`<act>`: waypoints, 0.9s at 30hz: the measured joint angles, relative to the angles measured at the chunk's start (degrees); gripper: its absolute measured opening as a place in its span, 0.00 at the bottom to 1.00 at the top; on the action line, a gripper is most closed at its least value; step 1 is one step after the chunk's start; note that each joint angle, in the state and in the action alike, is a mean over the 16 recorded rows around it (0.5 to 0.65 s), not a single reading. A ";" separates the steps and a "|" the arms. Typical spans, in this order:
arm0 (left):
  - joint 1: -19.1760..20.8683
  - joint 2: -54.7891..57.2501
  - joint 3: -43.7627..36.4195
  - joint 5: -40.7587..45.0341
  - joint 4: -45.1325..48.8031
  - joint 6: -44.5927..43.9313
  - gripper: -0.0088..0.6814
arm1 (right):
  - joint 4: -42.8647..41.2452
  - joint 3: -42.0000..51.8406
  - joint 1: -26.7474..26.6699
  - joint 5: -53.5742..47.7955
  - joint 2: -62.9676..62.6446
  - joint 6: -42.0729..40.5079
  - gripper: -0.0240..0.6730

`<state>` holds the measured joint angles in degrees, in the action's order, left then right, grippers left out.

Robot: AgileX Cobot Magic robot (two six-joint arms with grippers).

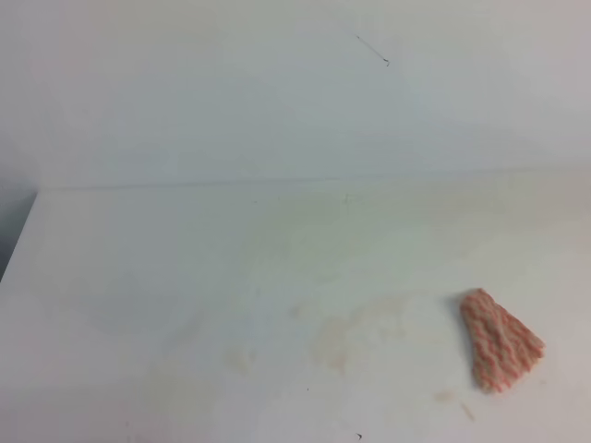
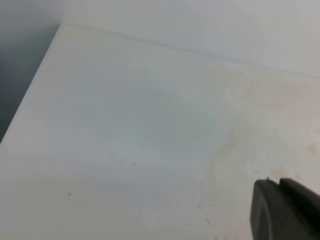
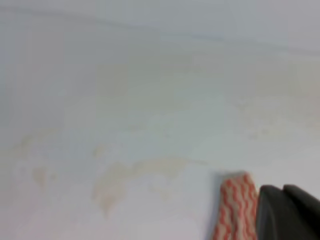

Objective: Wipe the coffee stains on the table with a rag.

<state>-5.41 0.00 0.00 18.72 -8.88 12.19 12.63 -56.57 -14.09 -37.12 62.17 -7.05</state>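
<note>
The table (image 1: 185, 268) is a broad, smooth white slab; on it the coffee stains (image 1: 337, 343) form a thin, lobed tan film; right of them lies the rag (image 1: 499, 341), a crumpled red-and-white zigzag-striped wedge, just beside the right gripper (image 3: 286, 212), its jaws pressed together, holding nothing.

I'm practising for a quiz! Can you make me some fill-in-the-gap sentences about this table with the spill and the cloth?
1. The rag has red and white ____.
2. In the high view, the coffee stains lie to the ____ of the rag.
3. The rag lies on a ____ table.
4. In the high view, no robot ____ is touching the rag.

Missing words: stripes; left; white; gripper
</note>
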 joint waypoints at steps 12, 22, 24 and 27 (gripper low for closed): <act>0.00 0.00 0.00 0.00 0.00 0.00 0.01 | -10.65 10.26 0.00 2.50 -24.84 9.22 0.03; 0.00 0.00 0.00 0.00 0.00 0.00 0.01 | -13.98 12.10 0.00 0.17 -28.22 10.30 0.03; 0.00 0.00 0.00 0.00 0.00 0.00 0.01 | -14.00 12.17 0.02 0.09 -28.27 10.33 0.03; 0.00 0.00 0.00 0.00 0.00 0.00 0.01 | -13.93 12.57 0.21 0.18 -28.95 10.37 0.03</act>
<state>-5.41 0.00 0.00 18.72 -8.88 12.19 -1.29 -44.00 -13.88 -36.94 33.22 3.32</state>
